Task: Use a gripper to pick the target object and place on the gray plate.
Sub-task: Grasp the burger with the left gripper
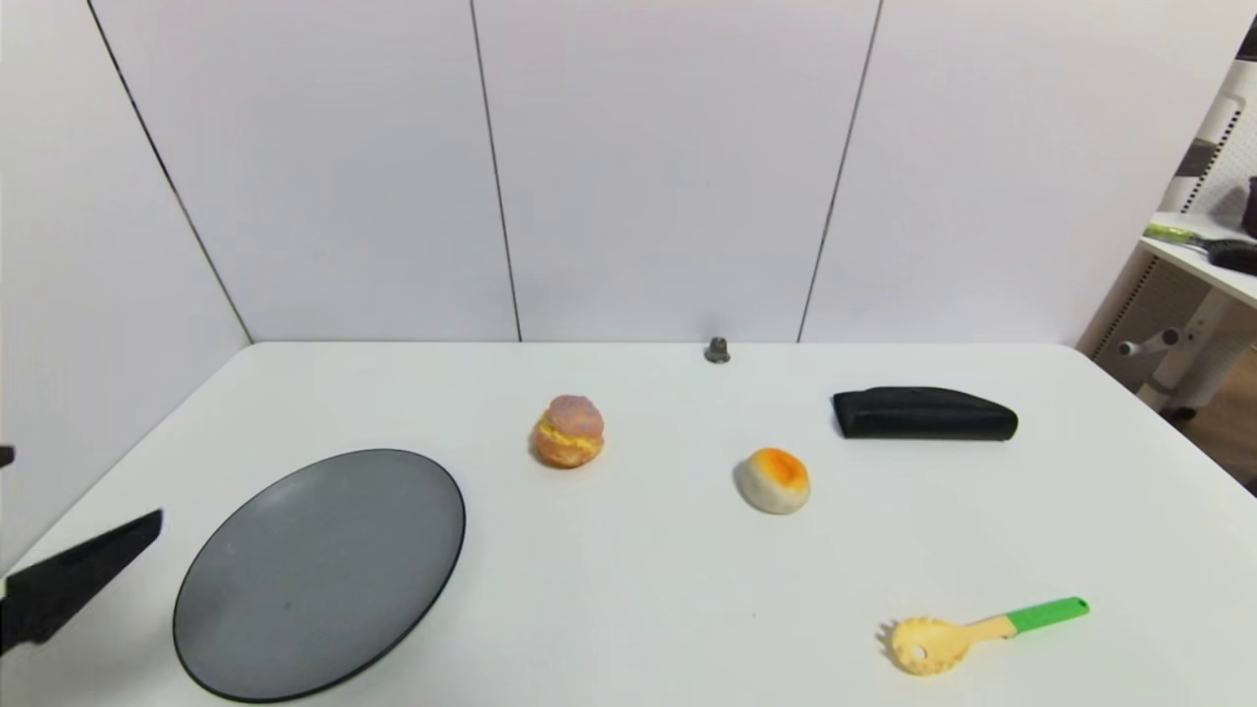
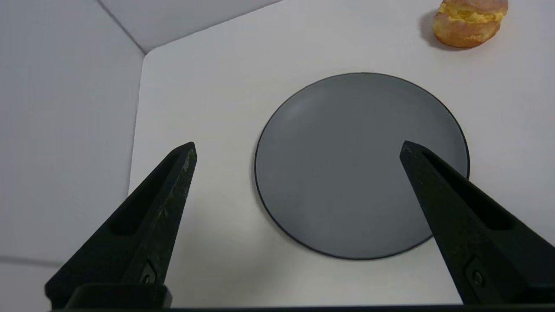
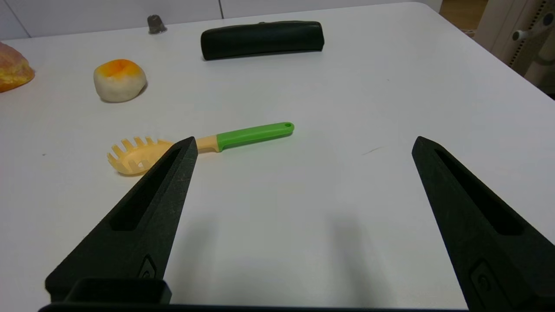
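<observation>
The left gripper [image 2: 297, 147] hangs with jaws spread to the left of the gray plate [image 2: 347, 130]; the target object [image 2: 468, 21] sits beyond both on the counter [image 2: 208, 78]; the right gripper [image 3: 303, 143], apparently parked, jaws spread too.

Left gripper [image 2: 299, 147] hung above the table at the robot's far left, only one black finger [image 1: 83, 574] poking into the head view, angled up and inward. Its own wrist view showed both pointed fingers spread wide apart, nothing between them. Right gripper [image 3: 303, 143] didn't show in the head view; its wrist view showed fingers [image 3: 143, 216] also spread wide, holding nothing, raised and pointing forward.
</observation>
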`<state>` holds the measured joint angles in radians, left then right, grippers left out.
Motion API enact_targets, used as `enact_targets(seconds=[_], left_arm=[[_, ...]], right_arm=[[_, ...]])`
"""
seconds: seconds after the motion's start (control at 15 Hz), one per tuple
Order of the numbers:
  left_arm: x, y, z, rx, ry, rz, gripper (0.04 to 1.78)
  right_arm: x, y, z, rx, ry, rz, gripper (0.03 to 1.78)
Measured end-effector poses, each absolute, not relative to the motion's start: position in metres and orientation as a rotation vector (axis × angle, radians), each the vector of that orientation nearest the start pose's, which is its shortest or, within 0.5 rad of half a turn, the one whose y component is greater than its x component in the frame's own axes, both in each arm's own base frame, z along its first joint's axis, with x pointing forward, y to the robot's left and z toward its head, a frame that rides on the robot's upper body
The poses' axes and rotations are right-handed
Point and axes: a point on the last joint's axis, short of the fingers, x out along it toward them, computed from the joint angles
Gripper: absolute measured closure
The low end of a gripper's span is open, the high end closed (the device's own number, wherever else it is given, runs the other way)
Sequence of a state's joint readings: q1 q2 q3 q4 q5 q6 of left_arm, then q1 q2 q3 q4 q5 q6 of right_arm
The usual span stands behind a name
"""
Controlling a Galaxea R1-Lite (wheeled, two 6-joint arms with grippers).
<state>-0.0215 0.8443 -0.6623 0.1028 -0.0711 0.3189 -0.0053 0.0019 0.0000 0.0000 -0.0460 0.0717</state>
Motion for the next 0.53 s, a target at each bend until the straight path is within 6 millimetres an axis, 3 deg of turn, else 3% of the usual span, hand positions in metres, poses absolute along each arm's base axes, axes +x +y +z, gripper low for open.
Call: enact_targets(seconds=[0.27,0.53], left_arm=[[0.173,-0.019,0.258,0.441,0.328,-0.334,0.13],[0.255,-0.057,0.242,0.513,0.36,-0.624,0.13]], right_arm=[[-0.023,-0.001,0.076,0.071,0.0,-0.051,0.1],[-0.023,-0.001,0.076,0.071,0.0,-0.052,0.1]])
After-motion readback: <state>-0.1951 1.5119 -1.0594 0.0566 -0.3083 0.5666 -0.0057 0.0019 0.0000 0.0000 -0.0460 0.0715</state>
